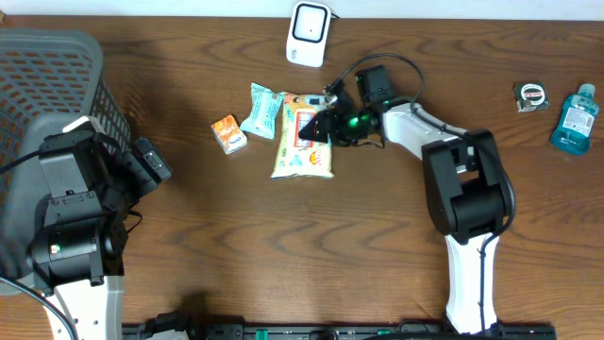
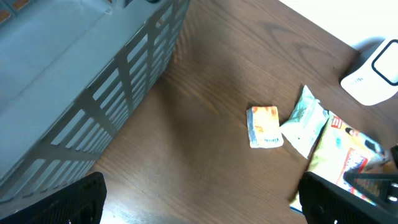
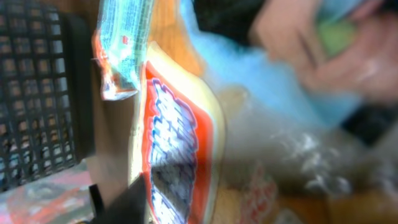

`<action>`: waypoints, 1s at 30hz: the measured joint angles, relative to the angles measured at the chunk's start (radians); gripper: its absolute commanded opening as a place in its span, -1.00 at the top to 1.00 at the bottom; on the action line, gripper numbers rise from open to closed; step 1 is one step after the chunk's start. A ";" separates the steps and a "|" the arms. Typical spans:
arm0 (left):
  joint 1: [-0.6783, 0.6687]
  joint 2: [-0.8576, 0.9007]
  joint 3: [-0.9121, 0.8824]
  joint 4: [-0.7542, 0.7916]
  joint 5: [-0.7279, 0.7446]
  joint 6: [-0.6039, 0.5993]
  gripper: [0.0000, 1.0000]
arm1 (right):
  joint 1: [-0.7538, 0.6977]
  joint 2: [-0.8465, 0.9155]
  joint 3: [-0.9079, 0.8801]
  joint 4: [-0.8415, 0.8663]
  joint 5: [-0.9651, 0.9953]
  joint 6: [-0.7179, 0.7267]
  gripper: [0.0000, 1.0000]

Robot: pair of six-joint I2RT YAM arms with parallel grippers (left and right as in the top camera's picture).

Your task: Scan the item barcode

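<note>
Pouch [image 1: 300, 153] lies flat on the desk [image 1: 283, 246], centre-back, with the right fingers [image 1: 319, 124] down over its top right corner. Can't tell if they're clamped or just touching; the right wrist view is a blur of printed film.

Handling guess: light, soft, crinkly plastic that's slippery and will sag if held by one corner. Best to grip the sealed top edge, keeping clear of the print so the barcode stays readable. Not fragile.

Teal packet [image 1: 262, 111] touches the pouch's left edge, and the orange packet [image 1: 228, 133] sits just beyond it. White scanner [image 1: 310, 33] stands near, behind the pouch.

Left fingers [image 2: 68, 202] are wide apart, holding nothing, parked beside the basket [image 1: 57, 66]. Nothing shows in the part of it that's visible. Bottle [image 1: 574, 118] lies capped, far right, liquid inside.
</note>
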 measured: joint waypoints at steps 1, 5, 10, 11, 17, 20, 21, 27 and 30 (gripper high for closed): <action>0.000 0.000 0.000 0.000 0.000 0.000 -0.96 | 0.005 0.001 0.000 -0.001 0.010 0.006 0.98; 0.000 0.000 0.000 0.000 0.000 0.000 -0.96 | 0.005 -0.002 0.000 0.032 -0.014 0.018 0.98; 0.000 0.000 0.000 0.000 0.000 0.000 -0.96 | -0.024 0.000 -0.002 0.119 -0.076 0.031 0.97; 0.000 0.000 0.000 0.000 0.000 0.000 -0.96 | -0.035 0.000 -0.002 0.140 -0.093 0.038 0.98; 0.000 0.000 0.000 0.000 0.000 0.000 -0.96 | -0.117 -0.029 -0.008 0.259 -0.177 0.105 0.98; 0.000 0.000 0.000 0.000 0.000 0.000 -0.95 | -0.155 -0.073 -0.013 0.360 -0.197 0.148 0.98; 0.000 0.000 0.000 0.000 0.000 0.000 -0.95 | -0.166 -0.089 -0.014 0.412 -0.201 0.162 0.98; 0.000 0.000 0.000 0.001 0.000 0.000 -0.96 | -0.185 -0.152 -0.010 0.646 -0.103 0.241 0.98; 0.000 0.000 0.000 0.000 0.000 0.000 -0.96 | -0.161 -0.151 -0.011 0.700 0.057 0.300 0.98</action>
